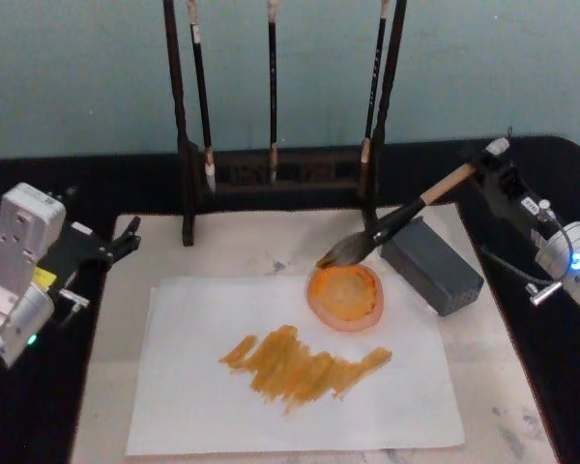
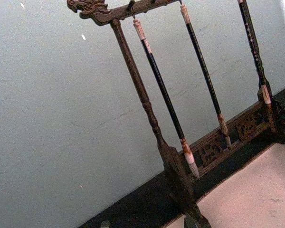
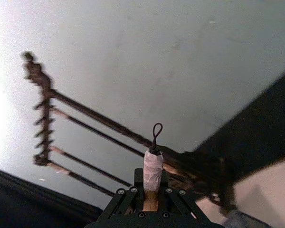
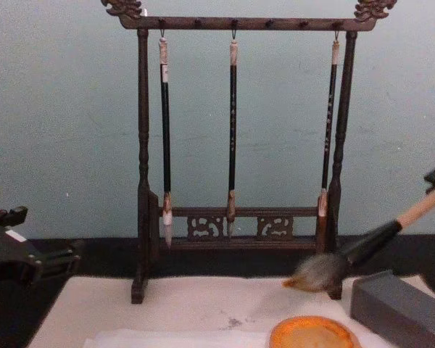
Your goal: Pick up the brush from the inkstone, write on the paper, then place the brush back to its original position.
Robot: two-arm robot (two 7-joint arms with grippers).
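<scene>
Brush (image 1: 406, 216), probably light, stiff-shafted and soft-bristled, is hanging tilted above the far edge of the orange dish (image 1: 345, 295), just left of the inkstone (image 1: 433, 263), with the right gripper (image 1: 486, 166) clamping its upper tan handle while the left gripper (image 1: 126, 238) is idling at the left.

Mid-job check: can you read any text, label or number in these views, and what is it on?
No text is readable.
Small white sticker on the black right end effector, which grips the large tan-handled calligraphy brush: too blurred to read.
Yellow sticker on the white left end effector: too small to read.
Orange-brown strokes on the thin white paper sheet: scribble, no letters.
</scene>
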